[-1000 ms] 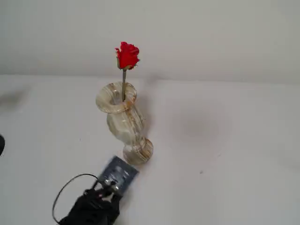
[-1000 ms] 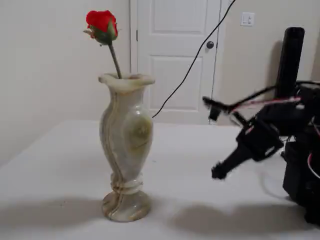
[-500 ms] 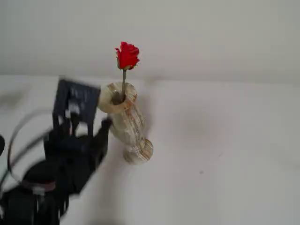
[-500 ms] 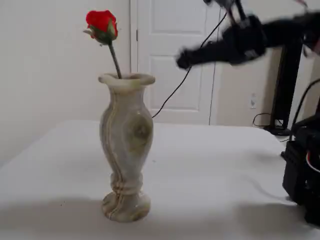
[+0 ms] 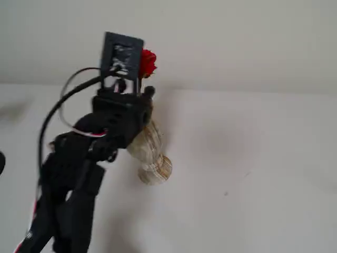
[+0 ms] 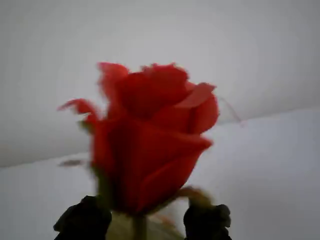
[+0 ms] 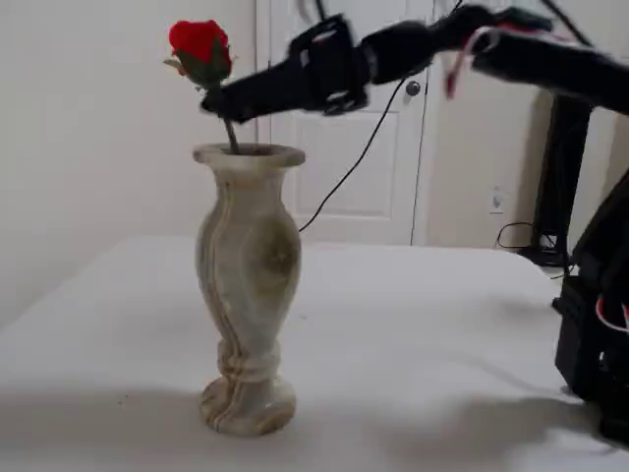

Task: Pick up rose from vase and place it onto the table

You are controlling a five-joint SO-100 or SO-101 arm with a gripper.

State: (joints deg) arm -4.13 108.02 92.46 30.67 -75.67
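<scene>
The marbled vase (image 7: pixel 246 275) stands upright on the white table (image 7: pixel 423 324). The rose (image 7: pixel 200 44) stands in it, its red bloom above the rim and its stem (image 7: pixel 231 136) going down into the mouth. My gripper (image 7: pixel 218 102) reaches in from the right and is at the stem just under the bloom. In the wrist view the bloom (image 6: pixel 150 140) fills the middle and the two black fingertips (image 6: pixel 85 220) stand apart either side of the stem, so my gripper (image 6: pixel 146 222) is open. In a fixed view from above, the arm covers most of the vase (image 5: pixel 152 158) and the rose (image 5: pixel 148 63) shows above the gripper (image 5: pixel 139 92).
A white door (image 7: pixel 369 147) and a hanging black cable (image 7: pixel 344 177) are behind the table. Black equipment (image 7: pixel 600 324) stands at the right edge. The arm's body (image 5: pixel 68 184) fills the lower left of a fixed view. The table (image 5: pixel 242 158) stretches to the right of the vase.
</scene>
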